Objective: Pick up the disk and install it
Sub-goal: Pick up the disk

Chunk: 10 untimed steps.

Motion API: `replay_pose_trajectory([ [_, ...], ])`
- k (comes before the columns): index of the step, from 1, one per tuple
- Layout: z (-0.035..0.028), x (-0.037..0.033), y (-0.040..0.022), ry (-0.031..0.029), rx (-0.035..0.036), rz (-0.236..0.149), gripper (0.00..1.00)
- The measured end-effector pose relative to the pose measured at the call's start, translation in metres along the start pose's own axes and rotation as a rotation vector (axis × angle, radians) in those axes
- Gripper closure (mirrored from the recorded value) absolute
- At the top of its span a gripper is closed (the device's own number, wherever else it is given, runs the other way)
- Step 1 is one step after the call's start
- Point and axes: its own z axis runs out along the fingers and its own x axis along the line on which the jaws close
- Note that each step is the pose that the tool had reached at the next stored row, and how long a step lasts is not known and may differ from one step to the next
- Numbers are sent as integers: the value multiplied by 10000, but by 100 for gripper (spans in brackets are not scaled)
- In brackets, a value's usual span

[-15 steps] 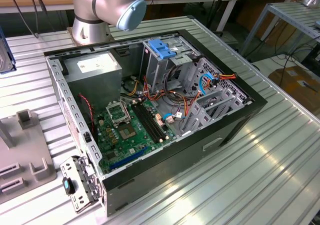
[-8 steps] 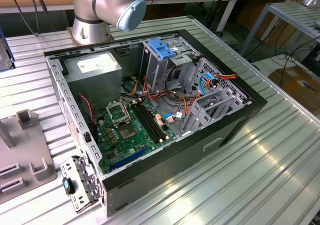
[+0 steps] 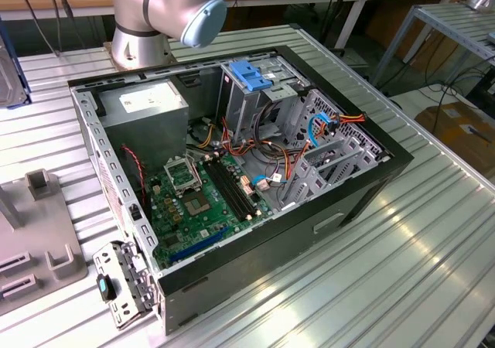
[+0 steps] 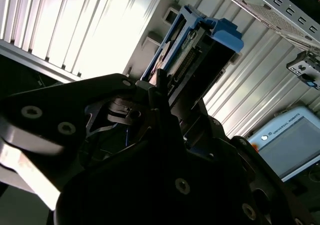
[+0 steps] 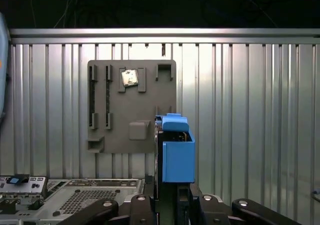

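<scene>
Tool clamped on the disk, which stands edge-on straight out from its fingers; grey fixture plate lies beyond on ribbed tabletop.

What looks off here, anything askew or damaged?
Nothing looks damaged or spilled. Two small things: the chip on the grey plate sits slightly rotated against the plate's edges, and a metal bracket hangs swung out from the case corner. The disk is held edge-on in the claw, above the table.
</scene>
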Motion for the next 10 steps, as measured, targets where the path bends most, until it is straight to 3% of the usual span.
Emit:
replay_pose_trajectory([
  [5,-1,-1,-168,0,-1,0,65],
  [8,-1,-1,-352,1,-1,-1,65],
  [10,0,-2,-426,0,0,0,65],
])
